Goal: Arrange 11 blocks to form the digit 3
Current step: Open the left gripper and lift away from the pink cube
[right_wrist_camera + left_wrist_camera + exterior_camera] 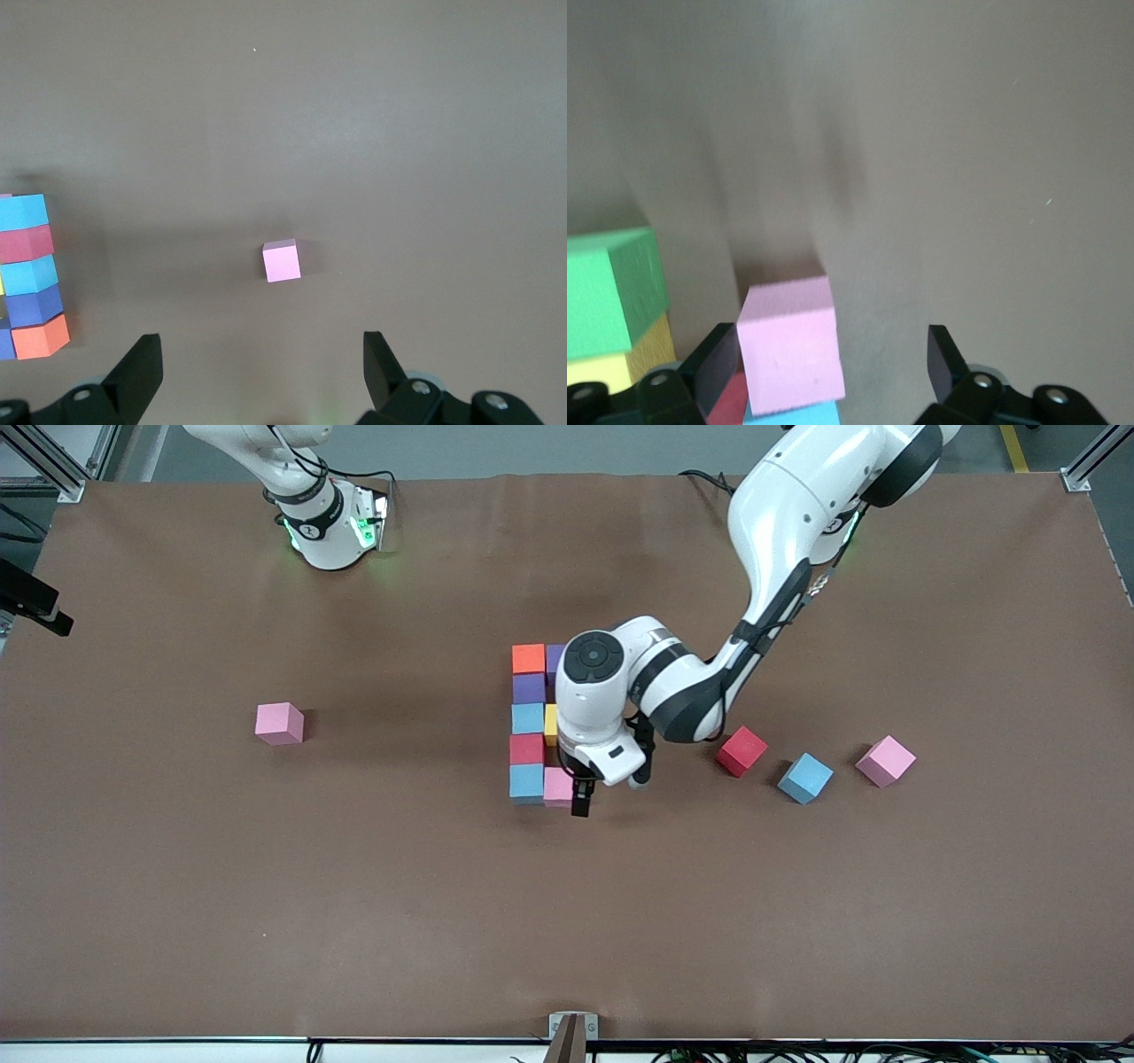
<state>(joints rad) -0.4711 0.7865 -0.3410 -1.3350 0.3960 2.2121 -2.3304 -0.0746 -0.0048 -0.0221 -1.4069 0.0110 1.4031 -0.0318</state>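
Blocks are forming the unfinished digit 3 at mid-table. Toward the right arm's end from it, the right gripper is waiting with fingers spread above a lone pink block. Over the figure's nearest row, the left gripper is hanging with fingers apart above its pink cube.

A pink block sits below the spread fingers.

Even overhead light, soft shadows, blurred left wrist view.
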